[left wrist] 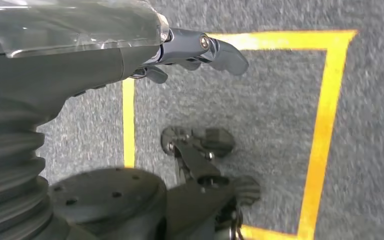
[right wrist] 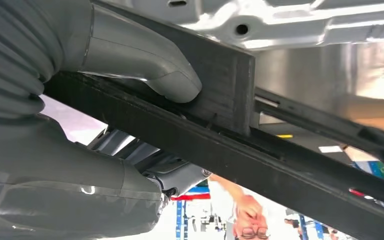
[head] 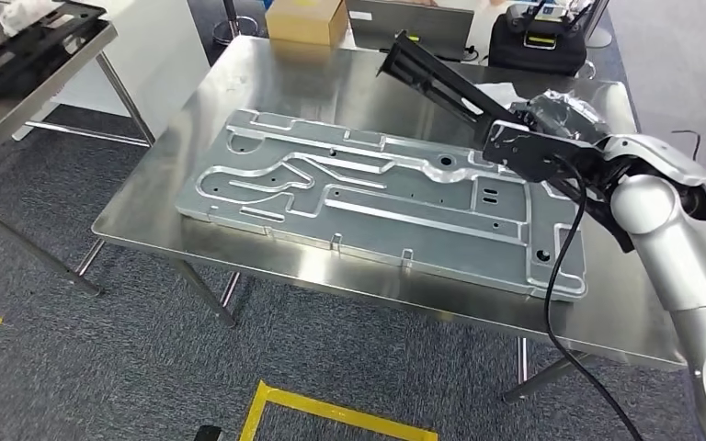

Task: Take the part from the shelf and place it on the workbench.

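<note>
Right hand (head: 552, 124) is clenched on the black part (head: 441, 83), held tilted over the counter (head: 331, 83), above the metal panel (head: 377, 197). Left hand (left wrist: 190, 52) hangs released above the floor (left wrist: 280, 125).

Even overhead light fills the head view, bright and sharp throughout; the steel workbench (head: 267, 87) carries broad soft glare and pale reflections, and the metal panel (head: 377, 197) lying on it shows bright streaks along its ribs. Shadows under the bench are faint and diffuse. In the left wrist view the carpet (left wrist: 275, 115) beyond the left hand (left wrist: 200, 50) fingertips is softly blurred, and the clear wrap behind the fingers glints. In the right wrist view, the background beyond the right hand (right wrist: 130, 60) is partly overexposed white, but the black part (right wrist: 240, 145) under the thumb still shows clear edges.
</note>
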Controlling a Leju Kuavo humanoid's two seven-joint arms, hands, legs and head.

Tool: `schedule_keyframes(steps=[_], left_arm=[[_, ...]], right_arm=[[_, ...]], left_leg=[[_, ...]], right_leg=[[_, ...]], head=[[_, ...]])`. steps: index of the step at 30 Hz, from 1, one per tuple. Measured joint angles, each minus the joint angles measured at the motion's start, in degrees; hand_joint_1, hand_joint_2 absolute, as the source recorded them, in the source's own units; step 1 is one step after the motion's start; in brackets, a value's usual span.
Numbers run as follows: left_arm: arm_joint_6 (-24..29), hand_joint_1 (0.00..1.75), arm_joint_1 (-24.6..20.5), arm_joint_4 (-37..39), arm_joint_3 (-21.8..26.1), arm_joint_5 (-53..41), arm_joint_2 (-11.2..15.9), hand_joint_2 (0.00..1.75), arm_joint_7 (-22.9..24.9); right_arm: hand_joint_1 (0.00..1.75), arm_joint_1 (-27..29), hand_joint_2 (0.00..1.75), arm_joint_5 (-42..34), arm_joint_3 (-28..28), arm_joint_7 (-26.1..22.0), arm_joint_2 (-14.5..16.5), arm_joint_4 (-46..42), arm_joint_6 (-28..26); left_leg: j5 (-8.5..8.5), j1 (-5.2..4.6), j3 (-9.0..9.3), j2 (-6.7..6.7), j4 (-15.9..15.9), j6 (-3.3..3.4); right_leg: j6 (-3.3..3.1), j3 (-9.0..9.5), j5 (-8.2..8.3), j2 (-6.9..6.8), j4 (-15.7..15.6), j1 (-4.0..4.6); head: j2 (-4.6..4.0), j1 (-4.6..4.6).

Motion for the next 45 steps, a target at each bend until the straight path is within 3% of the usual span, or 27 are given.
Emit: schedule_keyframes(steps=[2, 4, 5, 6, 7, 9, 11, 13, 17, 22, 32, 45], left_arm=[[-0.01, 0.0, -0.1, 0.0, 0.0, -0.01, 0.03, 1.75, 0.0], [-0.01, 0.0, -0.13, 0.0, 0.0, -0.02, 0.03, 1.75, 0.01], [-0.01, 0.0, -0.11, 0.0, 0.0, -0.03, 0.03, 1.75, 0.01], [0.0, 0.0, -0.1, 0.0, 0.0, -0.03, 0.03, 1.75, 0.01], [0.0, 0.0, -0.09, 0.0, 0.0, -0.05, 0.04, 1.75, 0.01], [-0.01, 0.0, -0.11, 0.0, 0.0, -0.12, 0.04, 1.75, 0.02], [-0.01, 0.0, -0.21, 0.0, 0.0, -0.19, 0.02, 1.75, 0.05], [-0.01, 0.0, -0.38, 0.0, 0.0, -0.23, 0.02, 1.75, 0.08], [0.01, 0.0, -0.48, 0.0, 0.0, -0.33, 0.02, 1.75, 0.15], [0.27, 0.0, -0.74, 0.0, 0.04, -0.33, 0.02, 1.75, 0.93], [0.99, 0.0, -0.84, 0.0, 0.19, -1.19, 0.02, 1.75, 2.98], [2.05, 0.0, -0.82, 0.0, 1.4, -1.03, 0.02, 1.75, 4.67]], right_arm=[[1.75, 0.04, 1.75, 0.07, 0.03, -0.04, 0.02, 0.13, -0.32], [1.75, 0.48, 1.75, 0.34, 0.18, 0.02, 0.17, 0.33, -0.79], [1.75, 0.82, 1.75, 0.53, 0.29, 0.06, 0.29, 0.46, -0.99], [1.75, 1.13, 1.75, 0.8, 0.39, 0.14, 0.41, 0.6, -1.26], [1.75, 1.34, 1.75, 1.19, 0.46, 0.24, 0.57, 0.75, -1.68], [1.75, 1.47, 1.75, 3.02, 0.54, 0.59, 1.12, 1.06, -3.95], [1.75, 1.48, 1.75, 5.85, 0.6, 1.07, 2.09, 1.43, -7.59], [1.75, 1.65, 1.75, 8.53, 0.77, 1.53, 3.28, 1.91, -10.5], [1.75, 2.33, 1.75, 14.29, 0.98, 1.39, 6.83, 3.76, -13.76], [1.75, 2.15, 1.75, 20.62, 1.01, 0.38, 14.02, 9.35, -15.38], [1.75, 1.93, 1.75, 29.57, 3.08, -5.19, 26.17, 20.8, -15.09], [1.75, 1.22, 1.75, 41.08, 12.05, -13.52, 31.03, 31.39, -14.34]], left_leg=[[-2.14, 0.19, -3.04, 0.33, 5.73, -0.53], [-4.86, 0.36, -7.71, 0.53, 13.21, -0.88], [-5.23, 0.42, -9.33, 0.57, 15.17, -0.96], [-4.35, 0.47, -9.92, 0.58, 14.99, -1.1], [-2.24, 0.55, -9.36, 0.6, 12.5, -1.29], [2.53, 0.82, -6.33, 0.71, 4.38, -1.92], [4.48, 0.93, -4.29, 0.77, -0.54, -1.56], [4.4, 0.83, -4.09, 0.71, -1.09, -0.83], [4.32, 0.61, -4.16, 0.62, -1.08, -0.71], [4.3, 0.46, -4.14, 0.63, -1.08, -0.6], [4.38, 0.5, -4.12, 0.56, -1.11, -0.63], [4.4, 0.49, -4.17, 0.51, -1.08, -0.63]], right_leg=[[-0.54, 0.69, -0.45, -0.05, -0.19, -0.14], [-0.79, 1.1, -0.98, -0.04, -0.17, -0.06], [-0.84, 1.36, -1.26, 0.0, -0.13, -0.01], [-0.87, 1.67, -1.57, 0.03, -0.05, 0.02], [-0.89, 2.01, -1.91, 0.06, 0.07, 0.02], [-0.79, 2.51, -2.62, 0.15, 0.52, 0.13], [-0.53, 2.51, -3.07, 0.37, 0.99, 0.39], [-0.33, 2.36, -3.19, 0.45, 1.13, 0.54], [-0.07, 2.35, -3.23, 0.32, 1.1, 0.33], [0.04, 2.33, -3.2, 0.38, 1.08, 0.23], [0.03, 2.32, -3.2, 0.29, 1.12, 0.36], [0.02, 2.34, -3.18, 0.17, 1.11, 0.34]], head=[[-0.01, -0.01], [-0.01, -0.02], [-0.02, -0.01], [-0.02, -0.01], [-0.02, -0.01], [-0.02, -0.02], [-0.01, -0.01], [-0.01, -0.01], [-0.01, -0.01], [-0.02, -0.01], [-0.01, -0.02], [-0.01, -0.02]])
